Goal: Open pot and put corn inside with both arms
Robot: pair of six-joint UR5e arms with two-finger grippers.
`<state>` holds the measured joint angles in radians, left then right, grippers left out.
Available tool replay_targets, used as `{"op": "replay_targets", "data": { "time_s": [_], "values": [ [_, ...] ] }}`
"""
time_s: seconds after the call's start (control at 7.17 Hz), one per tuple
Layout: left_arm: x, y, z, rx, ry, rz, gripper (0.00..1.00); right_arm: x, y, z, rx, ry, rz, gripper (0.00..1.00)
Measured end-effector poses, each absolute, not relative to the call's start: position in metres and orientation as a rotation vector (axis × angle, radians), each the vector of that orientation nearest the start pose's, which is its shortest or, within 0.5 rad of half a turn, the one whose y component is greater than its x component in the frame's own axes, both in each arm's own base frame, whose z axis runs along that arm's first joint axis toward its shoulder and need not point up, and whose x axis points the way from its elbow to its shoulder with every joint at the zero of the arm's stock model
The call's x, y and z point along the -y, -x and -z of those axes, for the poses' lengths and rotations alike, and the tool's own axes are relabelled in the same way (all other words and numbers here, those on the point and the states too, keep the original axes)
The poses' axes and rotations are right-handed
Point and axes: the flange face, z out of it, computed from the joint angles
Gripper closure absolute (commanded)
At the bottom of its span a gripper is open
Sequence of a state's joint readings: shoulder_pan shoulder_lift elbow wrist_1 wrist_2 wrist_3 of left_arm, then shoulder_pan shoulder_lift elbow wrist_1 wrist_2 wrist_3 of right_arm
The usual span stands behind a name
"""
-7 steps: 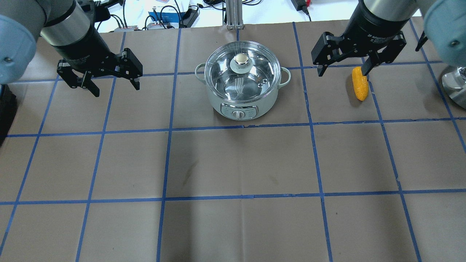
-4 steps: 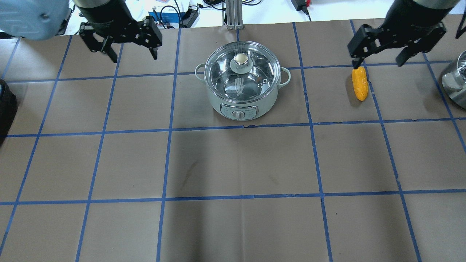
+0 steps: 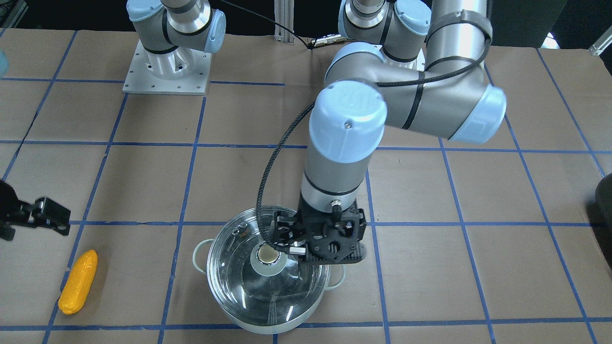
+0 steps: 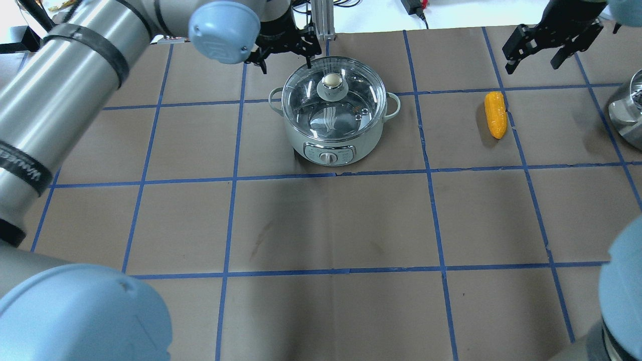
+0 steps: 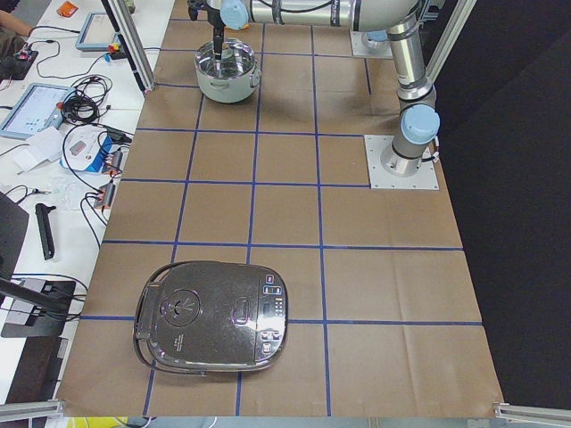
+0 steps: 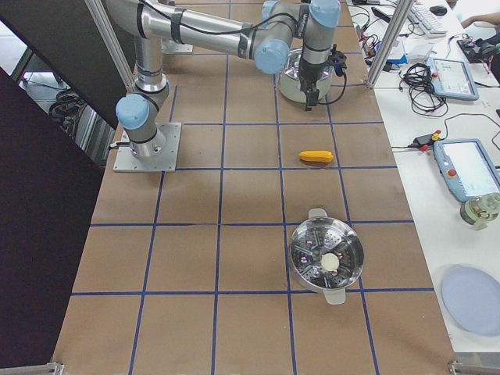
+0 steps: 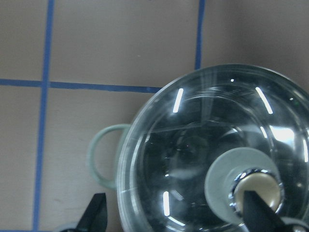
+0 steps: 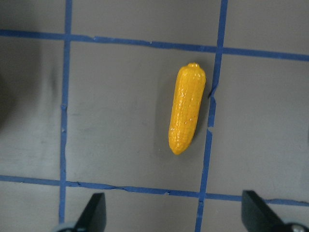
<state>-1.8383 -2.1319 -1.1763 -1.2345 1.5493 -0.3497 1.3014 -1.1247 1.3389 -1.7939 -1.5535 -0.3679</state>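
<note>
Pale grey-white round pot (image 4: 372, 139) with pale loop handles, clear glass lid (image 4: 353, 108) and pale knob (image 4: 331, 80): stands closed on the brown paper-covered bench (image 4: 326, 225) with its blue tape grid, on the side far from the robot's base. The lid is seated, so the opening step is judged not yet begun.

Small yellow-orange plastic corn cob (image 4: 495, 115): lies flat on the bench, well apart from the pot, on the robot's right, alongside a blue tape line. The placement suits a division of labour, one arm per item.

Left fingers (image 7: 95, 216): black, spread wide, holding nothing. They hang above the lid, off centre. In the wrist view one tip overlaps the knob and the other sits out beyond the rim near a loop handle. The wide spread is presumably meant to straddle the knob, and a sideways shift seems needed before closing.

Right fingers (image 8: 94, 215): black, likewise wide apart and empty. They hover above the bench near the corn. In the wrist view the cob lies ahead of the tips, not between them. Its long axis runs across the line of closing, which favours a pinch across its width.

Markings: the front panel (image 4: 328, 153) on the pot carries a dial and small print, too small to read. A black band (image 4: 22, 168) on the left arm bears white lettering, not legible with certainty.
</note>
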Motion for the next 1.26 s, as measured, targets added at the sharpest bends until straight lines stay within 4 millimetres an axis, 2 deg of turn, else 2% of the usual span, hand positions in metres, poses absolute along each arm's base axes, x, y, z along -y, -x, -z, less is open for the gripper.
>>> {"op": "replay_targets", "data": {
  "time_s": [0.14, 0.28, 0.42, 0.56, 0.7, 0.84, 1.12, 1.26],
  "values": [
    [0.669, 0.351, -0.355, -3.239, 0.173, 0.24, 0.0, 0.704, 0.057, -0.306, -3.119, 0.153, 0.0, 0.05],
    [0.668, 0.369, -0.343, -3.256, 0.202, 0.226, 0.0, 0.712, 0.061, -0.259, -3.11, 0.136, -0.042, 0.08],
    [0.666, 0.378, -0.338, -3.262, 0.217, 0.216, 0.1, 0.712, 0.063, -0.224, -3.11, 0.115, -0.061, 0.32],
    [0.665, 0.381, -0.336, -3.263, 0.224, 0.211, 0.55, 0.71, 0.063, -0.205, -3.118, 0.102, -0.053, 0.66],
    [0.664, 0.382, -0.335, -3.264, 0.226, 0.208, 0.79, 0.71, 0.064, -0.196, -3.125, 0.089, -0.04, 0.82],
    [0.664, 0.382, -0.336, -3.264, 0.226, 0.206, 0.84, 0.711, 0.065, -0.197, -3.129, 0.081, -0.024, 0.9],
    [0.661, 0.381, -0.348, -3.268, 0.22, 0.223, 0.85, 0.715, 0.066, -0.204, -3.132, 0.068, 0.006, 0.9],
    [0.659, 0.378, -0.361, -3.27, 0.217, 0.244, 0.85, 0.719, 0.067, -0.219, -3.14, 0.054, 0.036, 0.9]
  ]
}}
